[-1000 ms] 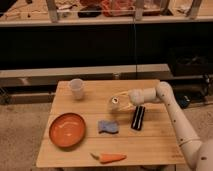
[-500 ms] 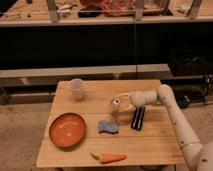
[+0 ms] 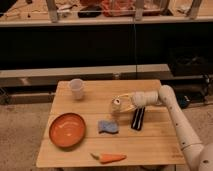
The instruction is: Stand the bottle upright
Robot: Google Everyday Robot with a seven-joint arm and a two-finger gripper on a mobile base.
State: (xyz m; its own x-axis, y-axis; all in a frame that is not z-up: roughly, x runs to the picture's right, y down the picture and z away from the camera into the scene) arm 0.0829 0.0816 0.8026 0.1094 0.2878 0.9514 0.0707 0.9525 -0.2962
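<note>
We saw a light wooden table [image 3: 150, 145] on a speckled grey floor [image 3: 20, 140], its top plain and matt. Behind it ran a low pale ledge [image 3: 75, 73] in front of a dark recess. Higher up, a shelf [image 3: 100, 20] carried reddish clutter that we could not make out, between upright metal posts. A thin cable [image 3: 135, 50] hung straight down across the dark recess.

On the table a white cup [image 3: 76, 89] stood upright near the far left corner. An orange plate [image 3: 67, 131] lay at the left, with a blue sponge [image 3: 108, 126] just beside it toward the middle. A carrot [image 3: 111, 158] lay along the near edge. A flat black object [image 3: 138, 118] rested right of the sponge.

The white arm [image 3: 172, 112] came in from the right, bent at the elbow, and reached leftward over the table's middle. The gripper [image 3: 119, 105] sat above the black object and the sponge, clamped on the bottle [image 3: 115, 102]. The bottle was upright rather than tilted, its open top facing up, and it stood on the wood.
</note>
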